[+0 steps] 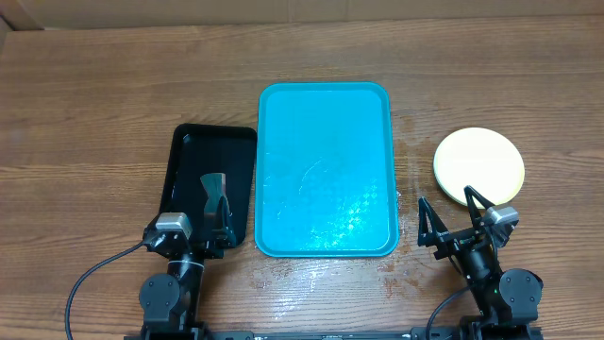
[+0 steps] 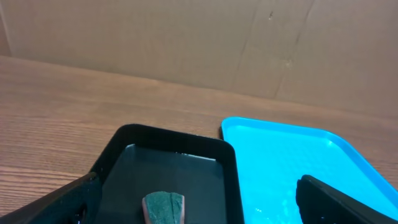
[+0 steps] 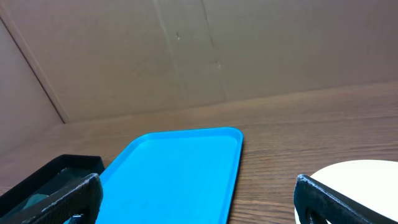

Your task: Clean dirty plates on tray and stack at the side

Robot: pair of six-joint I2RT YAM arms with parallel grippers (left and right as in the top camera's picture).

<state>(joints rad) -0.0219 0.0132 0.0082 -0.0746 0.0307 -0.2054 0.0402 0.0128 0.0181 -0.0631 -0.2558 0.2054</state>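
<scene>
The turquoise tray (image 1: 326,104) lies in the middle of the table with nothing on it; it also shows in the left wrist view (image 2: 292,155) and the right wrist view (image 3: 180,168). The plates (image 1: 478,165) sit on the table right of the tray, a pale yellow one on top; I cannot tell how many lie under it. Their edge shows in the right wrist view (image 3: 360,177). My right gripper (image 1: 450,215) (image 3: 199,199) is open and empty, just in front of the plates. My left gripper (image 1: 215,222) (image 2: 196,199) is open and empty over the near end of the black tray.
A black tray (image 1: 189,161) (image 2: 174,162) lies left of the turquoise tray, with a green sponge (image 1: 215,184) (image 2: 163,206) in it between my left fingers. Wet marks show on the wood around the turquoise tray's right side. A cardboard wall stands behind the table.
</scene>
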